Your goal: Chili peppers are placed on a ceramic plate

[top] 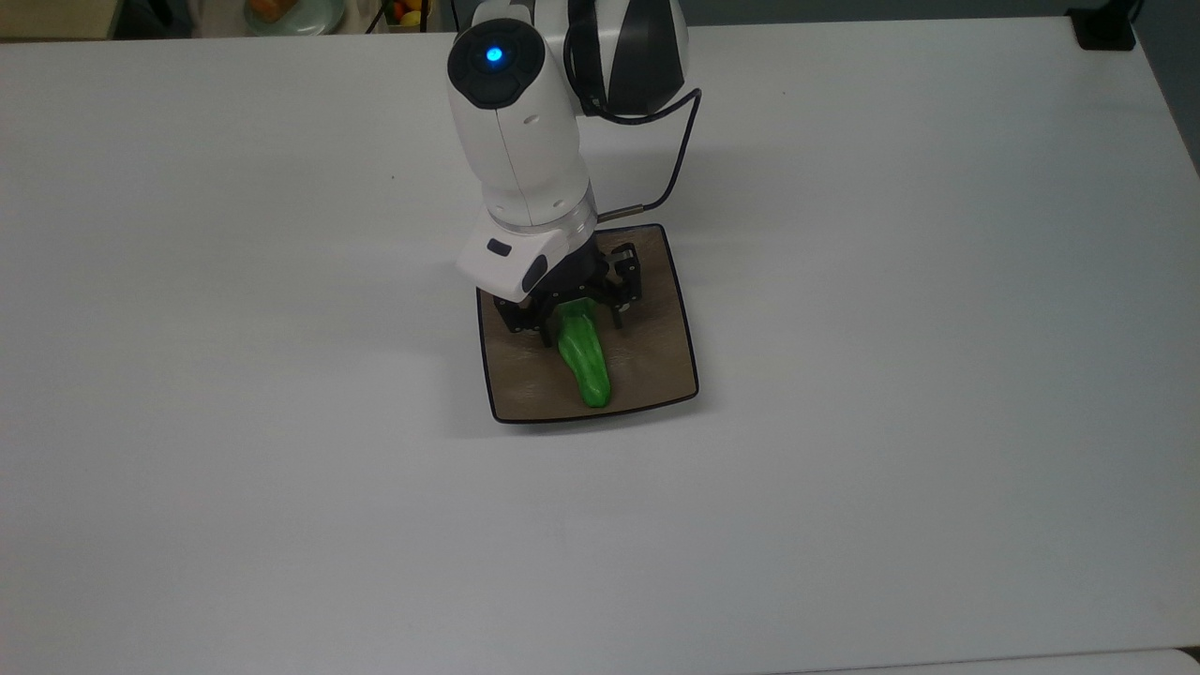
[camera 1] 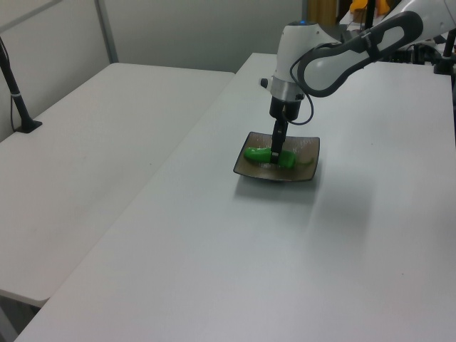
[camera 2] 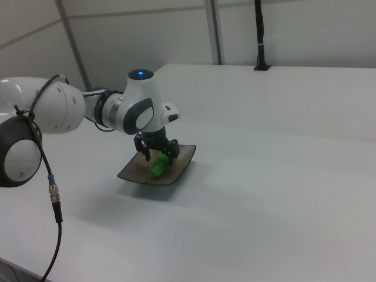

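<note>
A wide white table [top: 844, 375] carries the scene, its top plain and matte. Directly on it lies one square tan-brown plate [top: 647, 366] with a thin dark rim and rounded corners; in the top view it sits near the middle of the table, a little toward the far edge. In the left view the plate [camera 1: 299, 171] rests flat on the tabletop, well in from the table's near edge. In the right view the plate [camera 2: 132, 173] casts a soft shadow on the table [camera 2: 264, 205] beside it.

A second white table [camera 1: 92, 142] stands beside the first on the left view's left, with a dark post [camera 1: 18, 100] standing on it.
</note>
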Motion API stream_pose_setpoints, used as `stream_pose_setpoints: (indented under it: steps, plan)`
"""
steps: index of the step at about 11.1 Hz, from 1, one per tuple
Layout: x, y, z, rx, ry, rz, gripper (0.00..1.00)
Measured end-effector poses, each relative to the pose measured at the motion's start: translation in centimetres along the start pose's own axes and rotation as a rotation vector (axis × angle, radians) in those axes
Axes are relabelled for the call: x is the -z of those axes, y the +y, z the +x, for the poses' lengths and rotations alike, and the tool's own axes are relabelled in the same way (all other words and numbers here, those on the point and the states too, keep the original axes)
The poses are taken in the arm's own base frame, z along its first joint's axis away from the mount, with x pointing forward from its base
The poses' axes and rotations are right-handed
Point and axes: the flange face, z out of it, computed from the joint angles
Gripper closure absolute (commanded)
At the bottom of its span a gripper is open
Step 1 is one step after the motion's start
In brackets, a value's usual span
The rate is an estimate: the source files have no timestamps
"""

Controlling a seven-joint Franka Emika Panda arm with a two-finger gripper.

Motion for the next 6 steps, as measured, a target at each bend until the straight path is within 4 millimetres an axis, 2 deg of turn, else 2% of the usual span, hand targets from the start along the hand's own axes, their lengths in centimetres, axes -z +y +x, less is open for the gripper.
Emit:
stream_pose_setpoints:
  steps: [4, 6]
  plan:
    - [0.2, -0.2, 0.2, 0.003, 0.005, 0.000, 0.00]
    - [1.2, -0.4, 0.4, 0.006, 0.020, -0.003, 0.00]
